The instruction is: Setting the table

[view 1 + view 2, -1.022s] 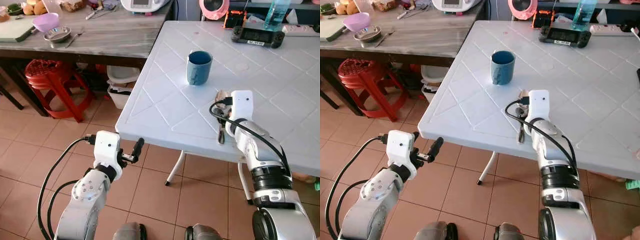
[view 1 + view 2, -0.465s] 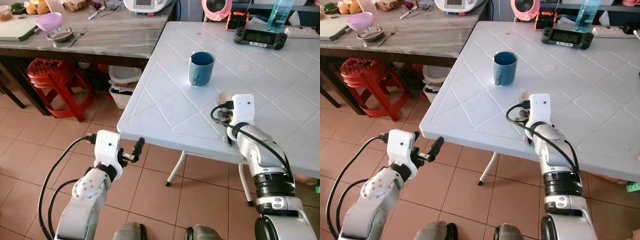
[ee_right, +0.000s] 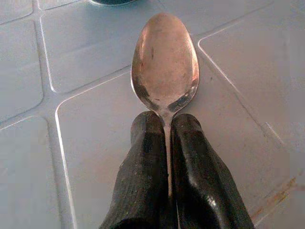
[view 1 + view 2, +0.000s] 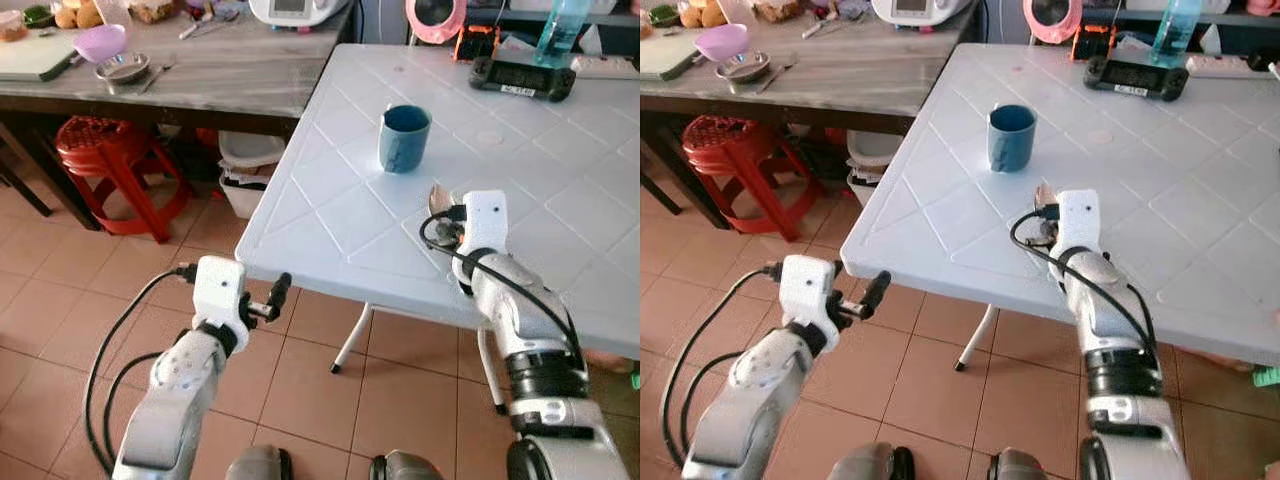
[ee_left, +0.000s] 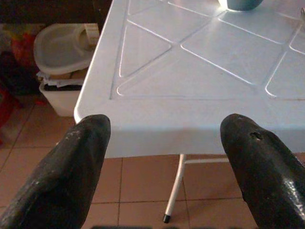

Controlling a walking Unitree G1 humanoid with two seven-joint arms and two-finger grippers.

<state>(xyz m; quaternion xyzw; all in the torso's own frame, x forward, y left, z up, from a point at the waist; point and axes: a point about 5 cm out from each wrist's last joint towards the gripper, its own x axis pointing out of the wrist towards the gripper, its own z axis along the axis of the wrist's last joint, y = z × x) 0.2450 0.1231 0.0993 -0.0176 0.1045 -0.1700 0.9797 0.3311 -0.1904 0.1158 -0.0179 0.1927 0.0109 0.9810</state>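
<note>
A metal spoon (image 3: 165,64) juts out from my right gripper (image 3: 167,129), whose two black fingers are shut on its handle. The spoon's bowl (image 4: 439,198) is over the white table (image 4: 330,215), just in front of a blue mug (image 4: 403,138). My right arm reaches over the table's near edge. My left gripper (image 4: 275,297) is open and holds nothing, below and in front of the table's near left corner (image 5: 95,119).
A wooden counter (image 4: 220,70) at the left carries a purple bowl (image 4: 105,42), a steel bowl (image 4: 121,68) and cutlery. A red stool (image 4: 95,150) and a white bin (image 4: 250,160) stand beneath it. A game controller (image 4: 522,76) and bottle (image 4: 560,18) sit at the table's far side.
The spoon, which lay on the table by my right wrist, is now gripped and lifted, its bowl pointing toward the mug. The camera view has shifted slightly.
</note>
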